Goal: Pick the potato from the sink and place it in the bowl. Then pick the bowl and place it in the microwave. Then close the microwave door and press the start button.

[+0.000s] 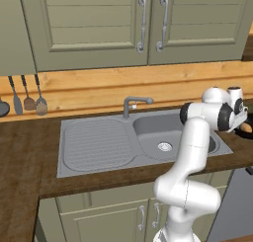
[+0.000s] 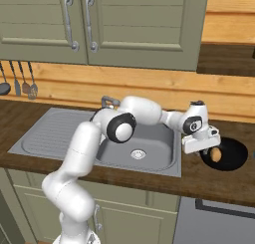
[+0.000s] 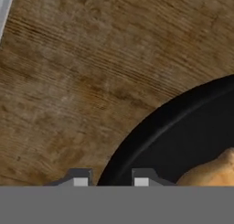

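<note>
Olive cabinet doors [image 1: 94,28] fill the top of both base views, above a pale wood backsplash [image 1: 99,90] with hanging utensils [image 1: 28,100] at the left edge. A dark wooden worktop [image 1: 20,157] crosses the middle, carrying the grey sink [image 1: 96,144] with its ribbed drainboard, faucet [image 1: 132,105] and drain ring. The white arm [image 2: 84,148] reaches across the basin to the right. In the right base view the black bowl [image 2: 234,156] sits on the worktop at centre right, just beside the sink, with the potato [image 2: 216,155] inside it. The gripper [image 2: 205,149] hangs over the bowl's left rim; the jaws are narrow, astride the rim, though whether they touch it I cannot tell. In the left base view the bowl is mostly cut off by the right edge of the picture.
</note>
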{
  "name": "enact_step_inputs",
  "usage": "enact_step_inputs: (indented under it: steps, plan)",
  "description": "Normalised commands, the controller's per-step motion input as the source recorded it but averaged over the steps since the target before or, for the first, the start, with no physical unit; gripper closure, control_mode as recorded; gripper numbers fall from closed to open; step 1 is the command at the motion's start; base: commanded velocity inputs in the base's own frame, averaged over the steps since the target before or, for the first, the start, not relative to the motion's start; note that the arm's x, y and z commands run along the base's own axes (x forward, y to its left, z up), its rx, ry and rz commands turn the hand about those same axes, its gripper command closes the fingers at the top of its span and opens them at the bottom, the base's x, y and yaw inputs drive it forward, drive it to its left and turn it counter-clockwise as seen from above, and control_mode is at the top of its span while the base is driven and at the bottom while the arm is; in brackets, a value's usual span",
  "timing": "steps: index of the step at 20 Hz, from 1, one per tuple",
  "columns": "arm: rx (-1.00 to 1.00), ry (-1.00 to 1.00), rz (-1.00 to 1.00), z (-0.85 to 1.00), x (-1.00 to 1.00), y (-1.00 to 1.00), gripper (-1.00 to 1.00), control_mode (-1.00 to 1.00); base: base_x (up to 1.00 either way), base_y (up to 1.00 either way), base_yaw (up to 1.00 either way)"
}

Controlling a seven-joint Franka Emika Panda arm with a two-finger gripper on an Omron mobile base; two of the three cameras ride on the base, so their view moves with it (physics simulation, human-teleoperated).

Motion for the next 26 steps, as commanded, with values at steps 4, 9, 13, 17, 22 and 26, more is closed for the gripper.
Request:
enact_step_inputs:
  steps: [4,9,13,17,22,26]
  plan:
    - [-0.01,-0.09,0.08,0.31,-0.28,0.04,1.0,-1.0,0.0,0.0,0.0]
    - [-0.03,-0.2,0.18,0.55,-0.44,0.07,1.0,-1.0,0.0,0.0,0.0]
    - [-0.05,-0.26,0.27,0.5,-0.5,0.1,1.0,-1.0,0.0,0.0,0.0]
    - [-0.1,-0.2,0.27,0.55,-0.55,0.25,1.0,-1.0,0.0,0.0,0.0]
    - [-0.18,-0.01,0.26,0.75,-0.69,0.38,1.0,-1.0,0.0,0.0,0.0]
    - [-0.29,0.11,0.19,0.81,-0.77,0.51,1.0,-1.0,0.0,0.0,0.0]
